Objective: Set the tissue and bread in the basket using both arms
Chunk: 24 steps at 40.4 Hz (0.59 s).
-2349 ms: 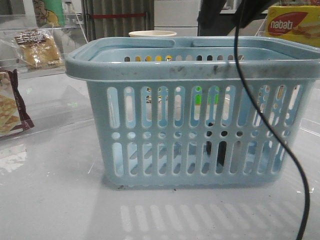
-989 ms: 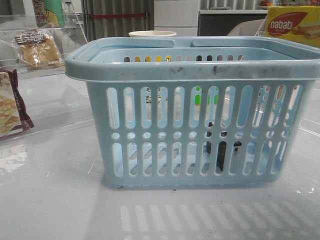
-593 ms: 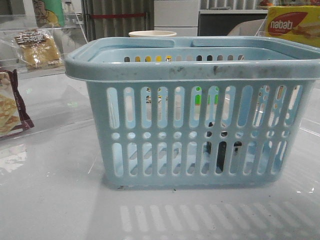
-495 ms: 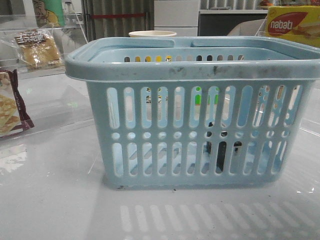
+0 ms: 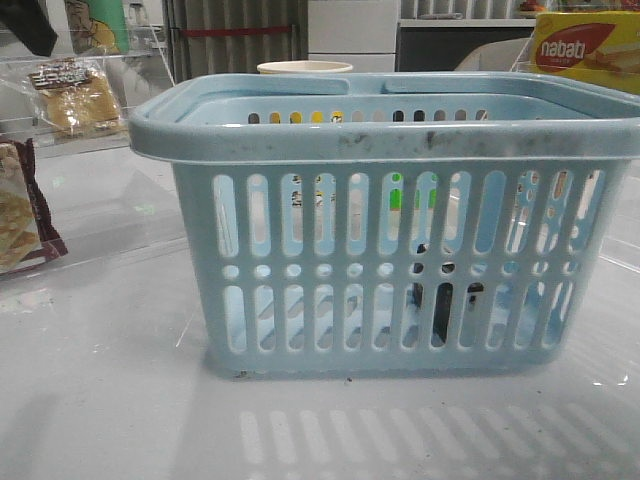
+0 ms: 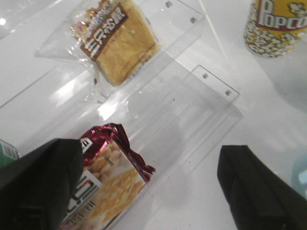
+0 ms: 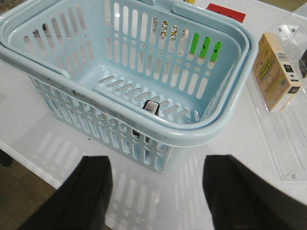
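Note:
The light-blue basket [image 5: 385,140] stands in the middle of the table, also seen from above [image 7: 211,127]. The tissue [image 7: 152,106], a small dark packet, lies on the basket's floor and shows through the slots [image 5: 441,300]. The bread [image 6: 117,40] lies in its clear bag on a clear acrylic shelf, at the far left in the front view [image 5: 75,98]. My left gripper [image 6: 151,158] hovers open above the shelf area, short of the bread, holding nothing. My right gripper [image 7: 156,165] is open and empty over the table beside the basket.
A maroon-edged snack pack [image 6: 108,177] lies by the left fingers, at the table's left [image 5: 20,215]. A popcorn cup [image 6: 278,24] stands near the shelf. A yellow box [image 7: 277,72] rests on another acrylic shelf right of the basket. A nabati box [image 5: 585,50] sits far right.
The right arm and its cable, in front of the basket 2.3 s ago, have left the front view. A dark part of the left arm now shows at the top left corner.

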Each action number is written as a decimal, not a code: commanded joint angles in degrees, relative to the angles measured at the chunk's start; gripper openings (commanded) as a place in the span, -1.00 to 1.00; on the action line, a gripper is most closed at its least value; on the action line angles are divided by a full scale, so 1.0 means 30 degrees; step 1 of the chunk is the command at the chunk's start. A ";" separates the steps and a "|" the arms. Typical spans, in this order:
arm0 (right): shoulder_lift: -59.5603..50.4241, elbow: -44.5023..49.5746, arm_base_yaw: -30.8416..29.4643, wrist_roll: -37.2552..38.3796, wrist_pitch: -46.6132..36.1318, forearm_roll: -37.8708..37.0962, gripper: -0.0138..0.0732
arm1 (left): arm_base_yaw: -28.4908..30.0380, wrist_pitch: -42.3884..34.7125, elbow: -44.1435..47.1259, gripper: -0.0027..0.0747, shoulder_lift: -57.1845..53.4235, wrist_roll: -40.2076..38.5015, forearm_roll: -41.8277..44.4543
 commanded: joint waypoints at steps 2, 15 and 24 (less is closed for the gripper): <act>0.0023 -0.0511 0.0000 -0.0117 -0.1520 -0.0047 0.51 | 0.0977 -0.1359 -0.2524 0.68 0.1381 -0.0051 -0.1602; 0.0023 -0.0511 0.0000 -0.0117 -0.1520 -0.0047 0.51 | 0.2123 -0.2944 -0.5814 0.68 0.5460 -0.0051 -0.2910; 0.0023 -0.0511 0.0000 -0.0117 -0.1520 -0.0047 0.51 | 0.1747 -0.6198 -0.6080 0.67 0.6821 -0.0051 -0.3515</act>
